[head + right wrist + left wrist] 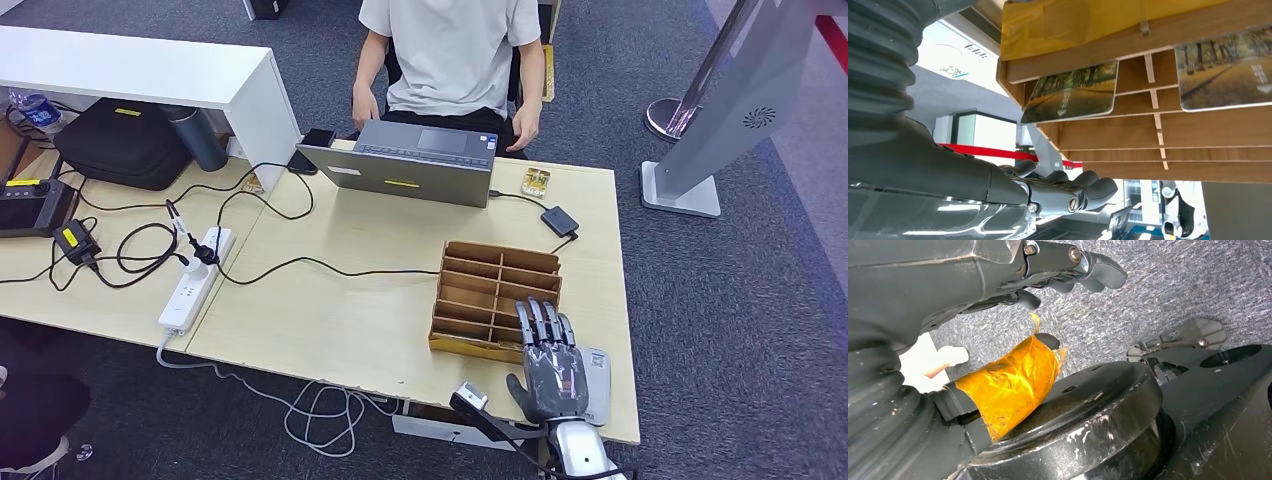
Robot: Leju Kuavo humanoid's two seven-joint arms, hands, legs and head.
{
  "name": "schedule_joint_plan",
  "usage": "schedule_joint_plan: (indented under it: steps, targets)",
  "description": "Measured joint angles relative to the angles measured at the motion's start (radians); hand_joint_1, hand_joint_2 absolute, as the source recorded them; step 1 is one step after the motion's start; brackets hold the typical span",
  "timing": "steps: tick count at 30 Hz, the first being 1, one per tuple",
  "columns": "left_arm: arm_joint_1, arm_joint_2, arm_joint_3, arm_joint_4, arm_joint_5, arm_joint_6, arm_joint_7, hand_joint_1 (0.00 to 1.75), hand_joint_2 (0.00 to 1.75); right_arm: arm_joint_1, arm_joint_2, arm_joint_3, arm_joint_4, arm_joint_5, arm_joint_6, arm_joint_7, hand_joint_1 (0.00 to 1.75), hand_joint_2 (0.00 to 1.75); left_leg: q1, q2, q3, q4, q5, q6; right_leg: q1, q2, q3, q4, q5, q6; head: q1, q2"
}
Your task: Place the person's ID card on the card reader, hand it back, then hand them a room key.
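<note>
Desk [330,320]: right hand [553,365] hides card reader [598,385].

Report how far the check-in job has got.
The ID card has been read and handed back. A patterned card lies on the table's far edge near the seated person, beside the small black power adapter. The right hand hovers empty by the brown compartment rack, where scenic key cards sit. Only the key handover remains.

- You get even, bright overhead light on the desk [330,300], with soft shadows.
- Your right wrist view blows out behind the wooden organizer [1168,135].
</note>
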Motion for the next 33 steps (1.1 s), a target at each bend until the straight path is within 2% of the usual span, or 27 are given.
schedule_joint_plan:
  steps: [10, 14, 33]
  targets:
    - [0.0, 0.001, -0.003, 0.0, 0.0, 0.0, 0.0, 0.0, 1.75, -0.001, 0.0, 0.0, 0.014, 0.003, -0.001, 0.0, 0.0, 1.75, 0.0, 0.0, 0.0, 0.0, 0.0, 0.0, 0.0, 0.0, 0.0, 0.0, 0.0, 0.0, 0.0, 0.0]
    - [-0.001, 0.001, -0.005, 0.0, 0.0, 0.0, 0.0, 0.0, 1.75, -0.003, 0.0, -0.001, 0.023, 0.009, -0.008, -0.003, 1.75, 1.75, 0.0, 0.0, 0.0, 0.0, 0.0, 0.0, 0.0, 0.0, 0.0, 0.0, 0.0, 0.0, 0.0, 0.0]
    - [-0.003, 0.003, -0.02, 0.0, 0.002, 0.008, 0.005, 0.0, 1.75, -0.023, 0.003, -0.016, 0.054, 0.014, -0.038, -0.018, 1.75, 1.75, 0.0, 0.0, 0.0, 0.0, 0.0, 0.0, 0.0, 0.0, 0.0, 0.0, 0.0, 0.0, 0.0, 0.0]
